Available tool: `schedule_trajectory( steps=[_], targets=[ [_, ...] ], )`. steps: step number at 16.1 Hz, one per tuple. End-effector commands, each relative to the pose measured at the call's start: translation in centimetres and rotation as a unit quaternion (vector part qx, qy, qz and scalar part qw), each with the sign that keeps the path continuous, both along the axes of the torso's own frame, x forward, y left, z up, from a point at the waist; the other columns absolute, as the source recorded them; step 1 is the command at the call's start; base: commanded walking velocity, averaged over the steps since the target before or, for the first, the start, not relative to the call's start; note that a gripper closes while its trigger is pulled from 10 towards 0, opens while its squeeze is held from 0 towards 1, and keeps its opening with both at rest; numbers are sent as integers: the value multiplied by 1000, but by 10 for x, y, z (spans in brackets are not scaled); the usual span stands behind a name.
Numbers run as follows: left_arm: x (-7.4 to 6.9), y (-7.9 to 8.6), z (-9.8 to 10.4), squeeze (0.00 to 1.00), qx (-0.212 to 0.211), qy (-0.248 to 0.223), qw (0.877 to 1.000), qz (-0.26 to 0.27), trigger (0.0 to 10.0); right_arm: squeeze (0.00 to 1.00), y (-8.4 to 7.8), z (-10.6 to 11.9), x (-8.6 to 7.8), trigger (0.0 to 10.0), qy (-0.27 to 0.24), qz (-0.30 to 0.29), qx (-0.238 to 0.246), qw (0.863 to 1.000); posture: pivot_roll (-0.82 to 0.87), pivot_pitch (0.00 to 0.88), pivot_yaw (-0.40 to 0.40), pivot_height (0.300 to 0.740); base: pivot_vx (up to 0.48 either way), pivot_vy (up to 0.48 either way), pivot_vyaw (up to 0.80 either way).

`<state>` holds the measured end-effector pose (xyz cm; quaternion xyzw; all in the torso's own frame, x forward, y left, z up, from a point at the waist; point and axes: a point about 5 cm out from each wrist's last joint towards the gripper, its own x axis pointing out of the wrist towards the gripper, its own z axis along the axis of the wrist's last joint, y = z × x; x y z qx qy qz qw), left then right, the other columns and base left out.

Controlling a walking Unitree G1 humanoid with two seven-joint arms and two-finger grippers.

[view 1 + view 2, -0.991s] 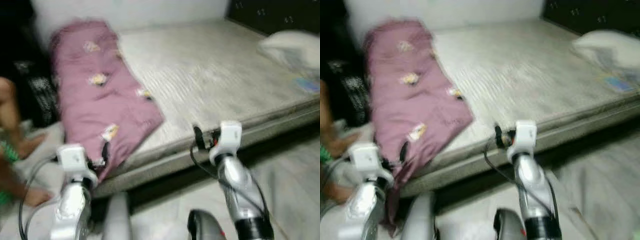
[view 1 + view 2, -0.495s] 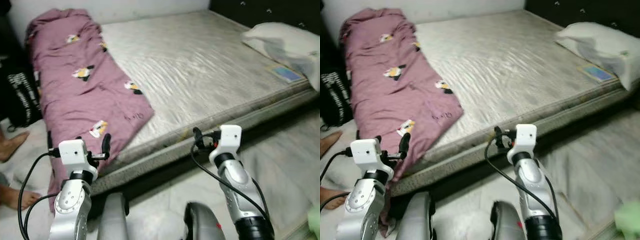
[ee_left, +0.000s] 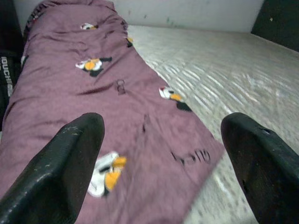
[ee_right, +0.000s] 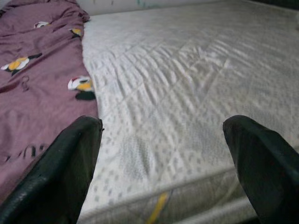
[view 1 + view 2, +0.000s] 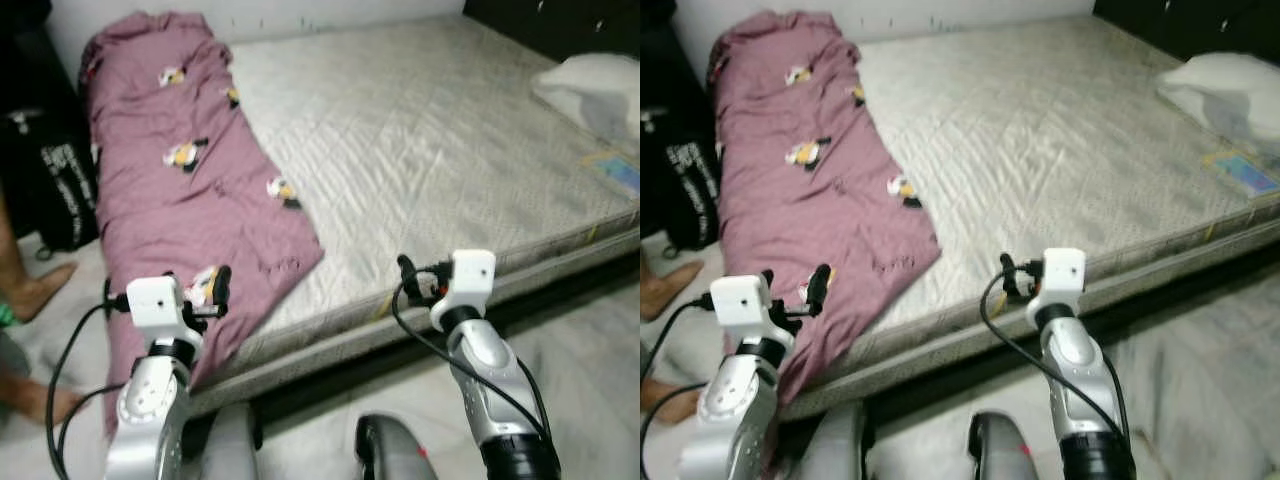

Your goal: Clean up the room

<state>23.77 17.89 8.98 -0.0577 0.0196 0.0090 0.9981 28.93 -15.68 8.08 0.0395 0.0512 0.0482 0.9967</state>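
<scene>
The mattress (image 5: 430,170) lies bare. The purple blanket (image 5: 190,200) runs along its left side, its lower end hanging over the near edge. The left gripper (image 3: 163,168), fingers spread, hovers above that end, likely to grasp it. The right gripper (image 4: 163,168), also spread, faces bare mattress. A pillow (image 5: 590,85) sits far right. A person's foot (image 5: 35,290) rests on the floor, left.

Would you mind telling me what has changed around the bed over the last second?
Mostly the camera: the view swung and the blur cleared, so the scene shifts in frame. The left gripper now faces the purple blanket at the mattress edge, fingers open, holding nothing. The right gripper stays open before the bare mattress. Blanket and pillow lie as before; a person's foot remains at the robot's left.
</scene>
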Motion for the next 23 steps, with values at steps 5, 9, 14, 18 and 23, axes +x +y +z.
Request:
schedule_trajectory(
  steps=[5,9,14,18,23],
  targets=[
    [2,12,-4,0,7,26,999,28,10000,0,11,3,1,10000,-1,14,11,1000,4,59,-17,621,53,0,0],
    [12,29,-7,0,11,43,998,37,10000,0,10,3,-2,10000,2,14,18,1000,-9,74,-22,592,0,0,0],
    [18,38,-11,0,-29,62,994,87,10000,0,3,14,-13,10000,-4,14,22,1000,-33,112,-24,562,0,0,0],
    [32,44,-15,0,-42,69,991,110,10000,0,0,22,-32,10000,1,19,16,1000,-81,159,-33,557,0,0,0],
    [43,39,-24,0,-26,101,991,90,10000,0,-20,44,-53,10000,-17,-9,-12,1000,-128,223,-34,532,0,0,0]
  ],
)
